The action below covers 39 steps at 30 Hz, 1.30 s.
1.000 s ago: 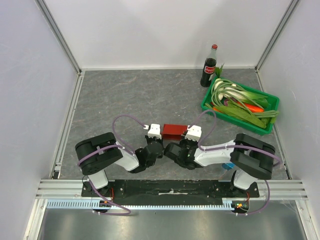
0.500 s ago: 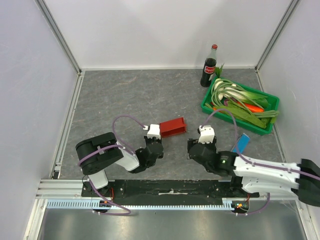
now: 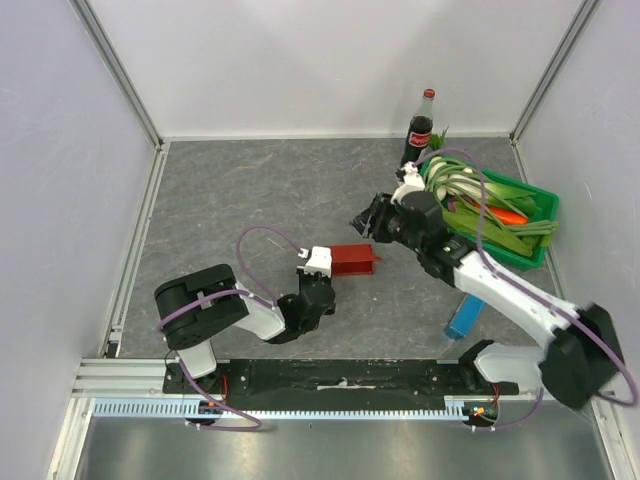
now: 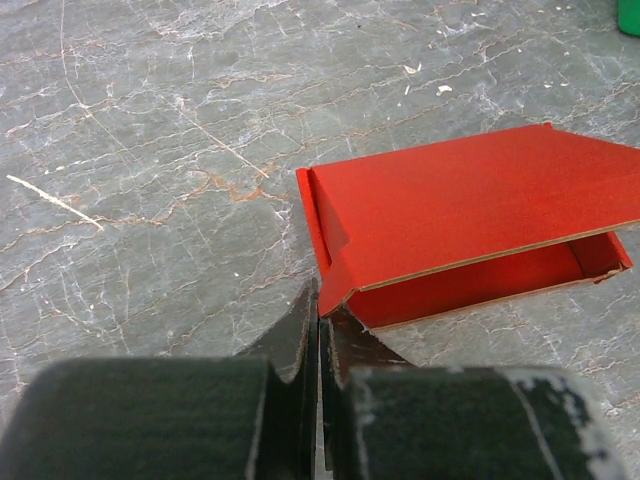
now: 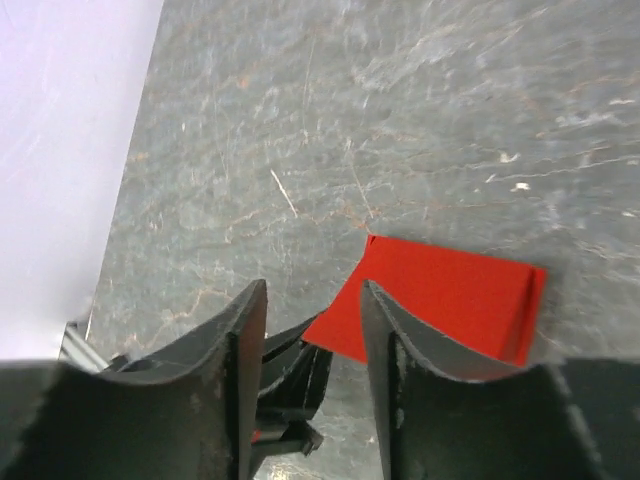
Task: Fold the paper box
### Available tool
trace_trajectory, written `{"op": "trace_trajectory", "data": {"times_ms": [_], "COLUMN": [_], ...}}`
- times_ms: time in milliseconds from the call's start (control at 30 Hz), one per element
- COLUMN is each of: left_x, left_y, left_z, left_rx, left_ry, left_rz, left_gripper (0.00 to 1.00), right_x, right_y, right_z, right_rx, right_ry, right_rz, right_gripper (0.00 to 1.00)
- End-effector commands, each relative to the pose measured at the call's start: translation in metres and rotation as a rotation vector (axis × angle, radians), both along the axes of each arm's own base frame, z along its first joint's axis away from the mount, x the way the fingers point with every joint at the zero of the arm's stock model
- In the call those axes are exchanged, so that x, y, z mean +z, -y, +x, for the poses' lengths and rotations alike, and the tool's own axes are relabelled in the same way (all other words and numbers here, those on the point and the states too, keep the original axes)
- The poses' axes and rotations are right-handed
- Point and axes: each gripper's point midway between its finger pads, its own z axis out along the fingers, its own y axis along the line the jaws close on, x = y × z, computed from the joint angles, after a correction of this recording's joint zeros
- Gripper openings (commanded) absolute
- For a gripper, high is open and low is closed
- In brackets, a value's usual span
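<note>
The paper box (image 3: 352,260) is a small red open-ended pack lying on the grey table, its open side showing in the left wrist view (image 4: 470,215). My left gripper (image 3: 322,263) is at its left end, and its jaws (image 4: 320,305) are pressed together on the box's near corner. My right gripper (image 3: 364,221) is open and empty, raised above the table just beyond the box. From the right wrist view the box (image 5: 450,295) lies below and right of the open fingers (image 5: 312,292), with the left gripper's fingers (image 5: 295,365) underneath.
A green crate (image 3: 538,250) of leeks and vegetables stands at the right, with a cola bottle (image 3: 418,135) behind it. A narrow blue box (image 3: 465,316) lies under the right arm near the front. White walls enclose the table.
The right arm has let go of the box and swung from the right end up and over to its far side, jaws open. The left gripper and box shifted slightly right.
</note>
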Motion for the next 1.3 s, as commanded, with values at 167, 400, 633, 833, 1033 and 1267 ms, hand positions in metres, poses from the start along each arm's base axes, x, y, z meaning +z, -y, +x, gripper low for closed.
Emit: {"op": "trace_trajectory", "data": {"times_ms": [167, 400, 633, 833, 1033, 1267], "left_x": [-0.003, -0.007, 0.001, 0.035, 0.1, 0.133], "left_y": [0.0, 0.006, 0.008, 0.002, 0.012, 0.016], "left_z": [0.003, -0.005, -0.042, -0.088, -0.072, 0.001], "left_rx": [0.028, -0.058, -0.226, -0.359, -0.404, -0.383], "left_ry": [0.027, -0.007, -0.15, -0.306, -0.345, -0.32], "left_rz": [0.077, 0.1, -0.013, -0.191, -0.405, -0.593], "left_gripper": [0.02, 0.02, 0.51, 0.53, 0.42, 0.39], "right_x": [-0.059, -0.113, -0.135, -0.148, -0.184, -0.203], "right_y": [-0.073, -0.074, -0.072, -0.064, -0.051, -0.053], "right_z": [-0.001, -0.01, -0.007, -0.005, -0.005, 0.0], "right_rx": [0.291, 0.293, 0.283, 0.255, 0.22, 0.268], "right_ry": [-0.113, -0.191, -0.2, -0.206, -0.242, -0.197], "right_rz": [0.34, 0.366, 0.328, 0.305, 0.274, 0.287], "right_gripper": [0.31, 0.27, 0.27, 0.27, 0.27, 0.25]}}
